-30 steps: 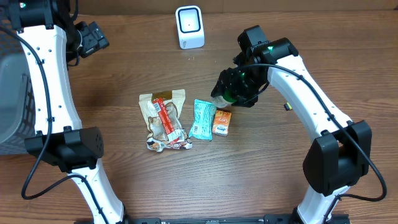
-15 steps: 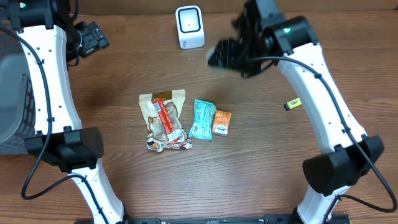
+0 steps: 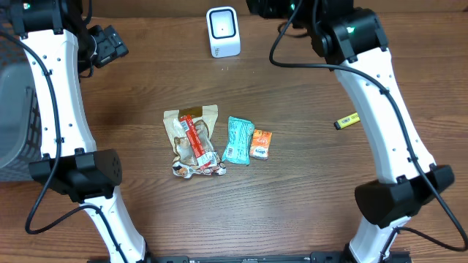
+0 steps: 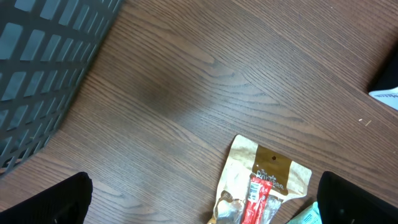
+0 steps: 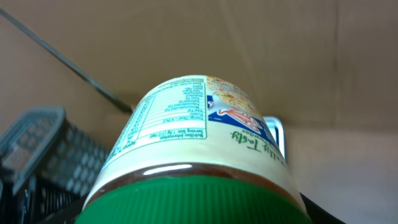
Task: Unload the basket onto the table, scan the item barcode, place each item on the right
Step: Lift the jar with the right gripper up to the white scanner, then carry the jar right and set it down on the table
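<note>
Snacks lie in a row of three at mid-table: one tan paper pouch with a red strip [image 3: 191,139], one teal wrapped packet [image 3: 238,139] just beside it, and one small orange packet [image 3: 262,144] touching the teal one. Well off to the right sits one little yellow tube-shaped object [image 3: 346,120], too small to tell what it is. One white boxy barcode scanner [image 3: 223,31] stands near the far edge, and one grey mesh basket [image 3: 11,109] is at the left.

Of the two arms, the right gripper [image 3: 269,7] is up by the far edge, just right of the scanner, pinching one cream plastic jar with a green lid [image 5: 186,143]. The wrist view shows its nutrition label turned upward and the lid nearest the lens. The left gripper [image 3: 111,45] hangs over the far left of the table, its fingers [image 4: 59,200] spread wide with nothing between them.
</note>
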Robot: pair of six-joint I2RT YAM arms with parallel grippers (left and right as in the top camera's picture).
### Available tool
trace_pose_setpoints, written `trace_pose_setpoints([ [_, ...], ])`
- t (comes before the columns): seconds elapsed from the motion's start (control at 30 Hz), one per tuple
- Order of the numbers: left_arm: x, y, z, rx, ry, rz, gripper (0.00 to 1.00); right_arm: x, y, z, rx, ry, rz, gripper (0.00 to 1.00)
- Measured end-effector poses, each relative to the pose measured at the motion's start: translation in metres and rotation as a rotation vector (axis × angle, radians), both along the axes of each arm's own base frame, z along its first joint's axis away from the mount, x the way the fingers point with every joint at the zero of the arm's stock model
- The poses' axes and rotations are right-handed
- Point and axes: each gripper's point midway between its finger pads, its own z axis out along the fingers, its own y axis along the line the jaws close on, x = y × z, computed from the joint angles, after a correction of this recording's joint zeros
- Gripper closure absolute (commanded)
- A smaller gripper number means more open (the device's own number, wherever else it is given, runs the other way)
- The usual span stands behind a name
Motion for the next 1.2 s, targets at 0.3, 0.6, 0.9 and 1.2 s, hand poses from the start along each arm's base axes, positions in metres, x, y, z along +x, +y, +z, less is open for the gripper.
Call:
trace_pose_setpoints([
  [0.3, 0.000, 0.000, 0.000, 0.000, 0.000, 0.000, 0.00, 0.071, 0.026, -0.062, 0.016, -0.057, -0.006, 0.75],
  [0.6, 0.000, 0.000, 0.000, 0.000, 0.000, 0.000, 0.00, 0.131, 0.047, -0.177, 0.015, -0.060, -0.009, 0.75],
  [0.9, 0.000, 0.000, 0.000, -0.001, 0.000, 0.000, 0.00, 0.150, 0.059, -0.244, 0.016, -0.066, -0.006, 0.74],
  [1.2, 0.000, 0.000, 0.000, 0.000, 0.000, 0.000, 0.00, 0.148, 0.068, -0.245, 0.024, -0.080, 0.007, 0.74],
])
